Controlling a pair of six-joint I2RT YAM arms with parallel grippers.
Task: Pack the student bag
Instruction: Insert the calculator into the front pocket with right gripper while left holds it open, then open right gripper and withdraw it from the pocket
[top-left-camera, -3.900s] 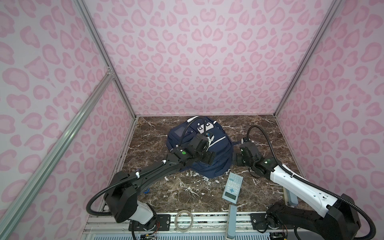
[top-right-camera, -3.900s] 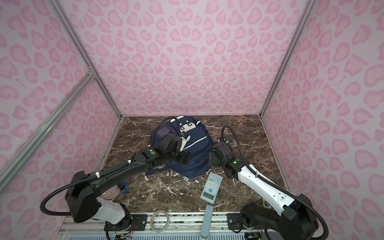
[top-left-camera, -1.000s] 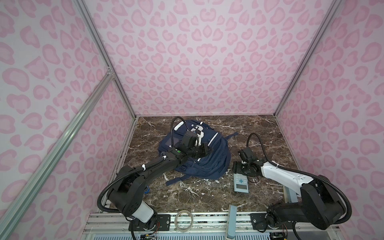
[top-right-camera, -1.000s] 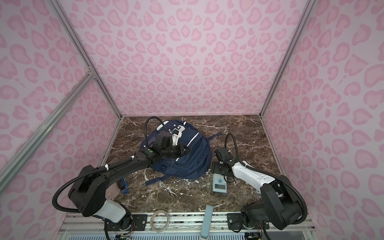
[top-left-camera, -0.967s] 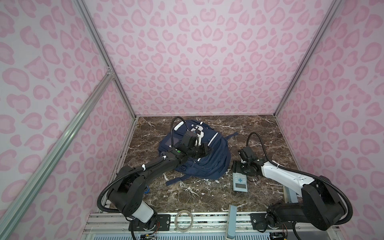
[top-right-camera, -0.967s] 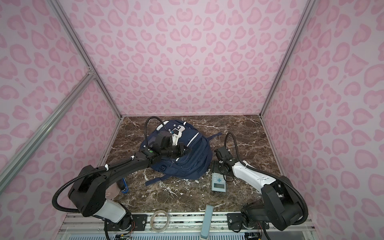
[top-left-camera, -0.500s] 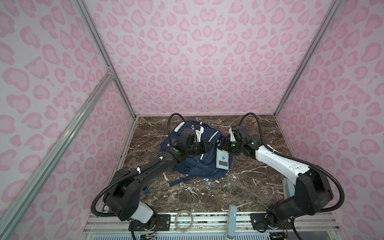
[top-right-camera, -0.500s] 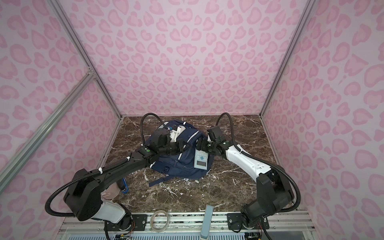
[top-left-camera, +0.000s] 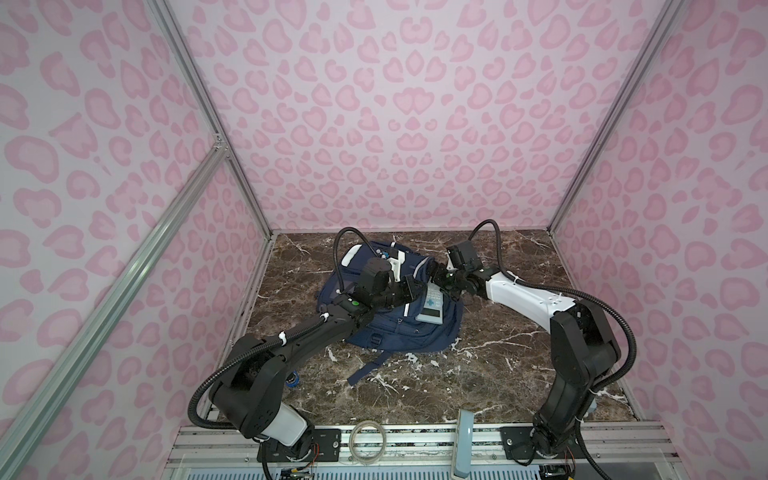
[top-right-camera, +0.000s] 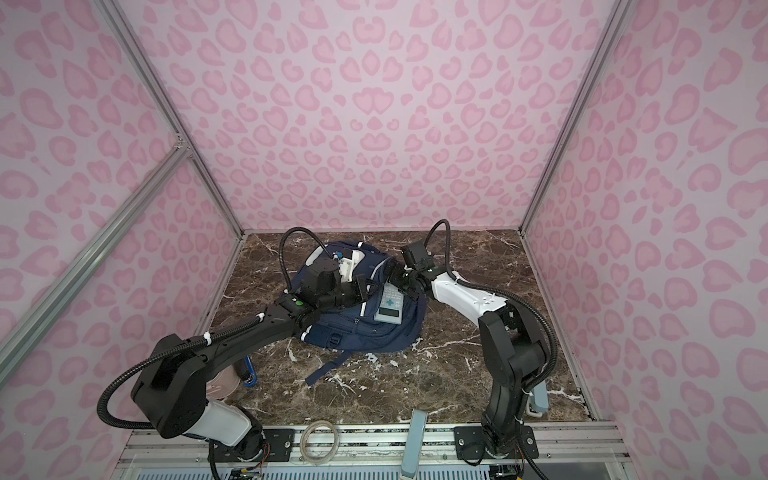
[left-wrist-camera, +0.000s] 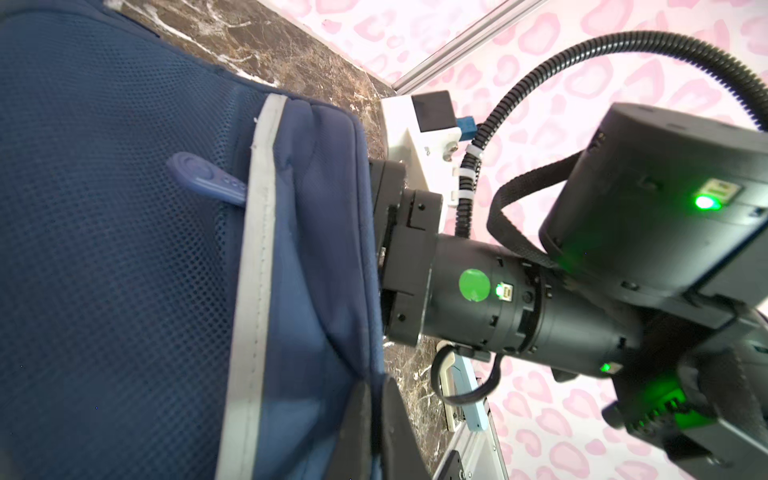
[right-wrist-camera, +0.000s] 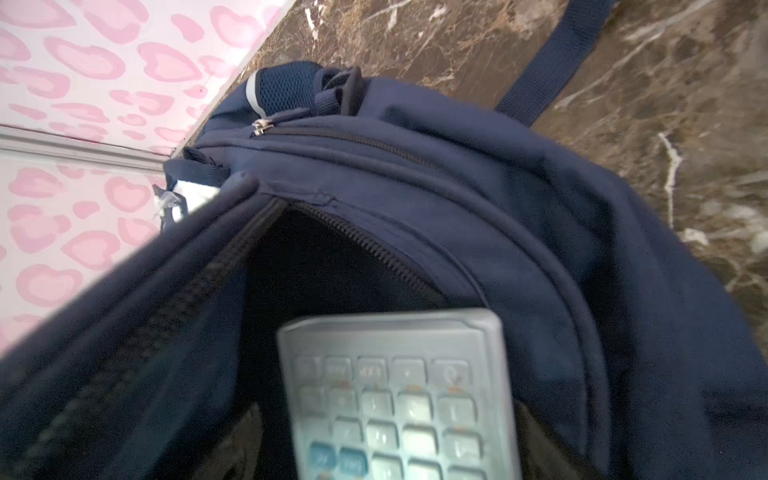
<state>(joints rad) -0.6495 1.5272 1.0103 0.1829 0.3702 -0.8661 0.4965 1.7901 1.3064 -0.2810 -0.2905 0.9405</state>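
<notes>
The student bag (top-left-camera: 399, 332) (top-right-camera: 361, 332), a navy backpack, lies on the marble floor in both top views. My left gripper (top-left-camera: 411, 291) (left-wrist-camera: 374, 428) is shut on the fabric edge of the student bag (left-wrist-camera: 124, 249) at its zip opening and holds it up. A pale grey calculator (top-left-camera: 432, 309) (top-right-camera: 390, 309) rests on the bag, its key end at the dark opening. My right gripper (top-left-camera: 440, 282) (right-wrist-camera: 386, 440) straddles the calculator (right-wrist-camera: 399, 395), open, with a gap between each finger and the calculator's side. The bag's inside (right-wrist-camera: 316, 266) is dark.
A loose navy strap (top-left-camera: 365, 372) trails toward the front. A blue object (top-right-camera: 248, 374) and a pink round thing (top-right-camera: 224, 384) sit by the left arm's base. A light-blue object (top-right-camera: 540, 399) lies near the right arm's base. A cable coil (top-left-camera: 365, 440) rests on the front rail.
My right gripper lifted the calculator from the floor at the right and brought it to the bag's opening, where its jaws widened. The left gripper kept its hold on the bag.
</notes>
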